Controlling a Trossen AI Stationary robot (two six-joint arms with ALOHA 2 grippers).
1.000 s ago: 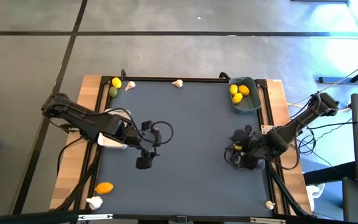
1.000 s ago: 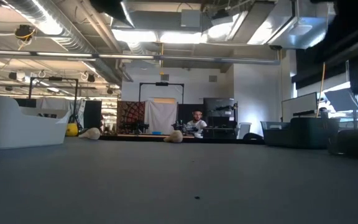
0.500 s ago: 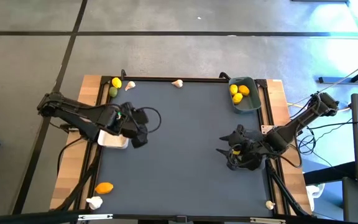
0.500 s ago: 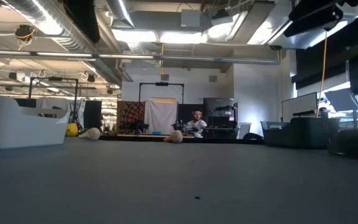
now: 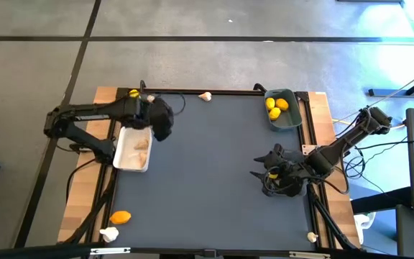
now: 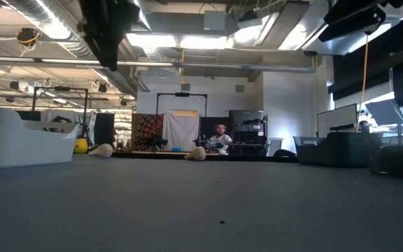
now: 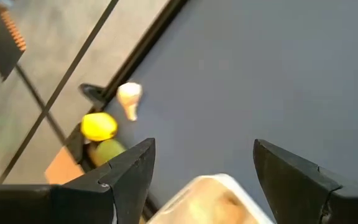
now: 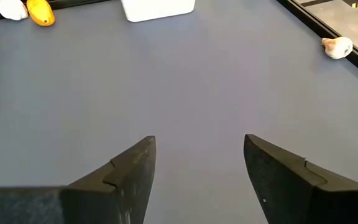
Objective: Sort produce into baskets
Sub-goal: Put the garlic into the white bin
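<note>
Dark grey matting covers the counter [image 5: 207,165], framed by a black rail over a wooden base. The left pincer [image 5: 161,124] hangs at upper left of the high view, just beside the top end of the white basket [image 5: 133,149]; its fingers [image 7: 129,174] are spread with nothing between them. The white basket holds garlic bulbs [image 5: 141,144]. Beyond it, in the counter's upper left corner, lie a lemon [image 7: 98,126], a lime [image 7: 106,150] touching it, and a garlic bulb [image 7: 129,97] just beside them. Another garlic bulb [image 5: 205,96] lies at the top edge near centre.

The right pincer [image 5: 263,175] sits at centre right of the high view, fingers [image 8: 129,171] spread and holding nothing. The blue-grey basket [image 5: 282,119] at upper right contains three lemons [image 5: 275,106]. At lower left, an orange lemon [image 5: 121,217] and a garlic bulb [image 5: 109,233] lie on the matting just inside the rail, near each other. One more garlic bulb [image 5: 312,236] lies at lower right.
</note>
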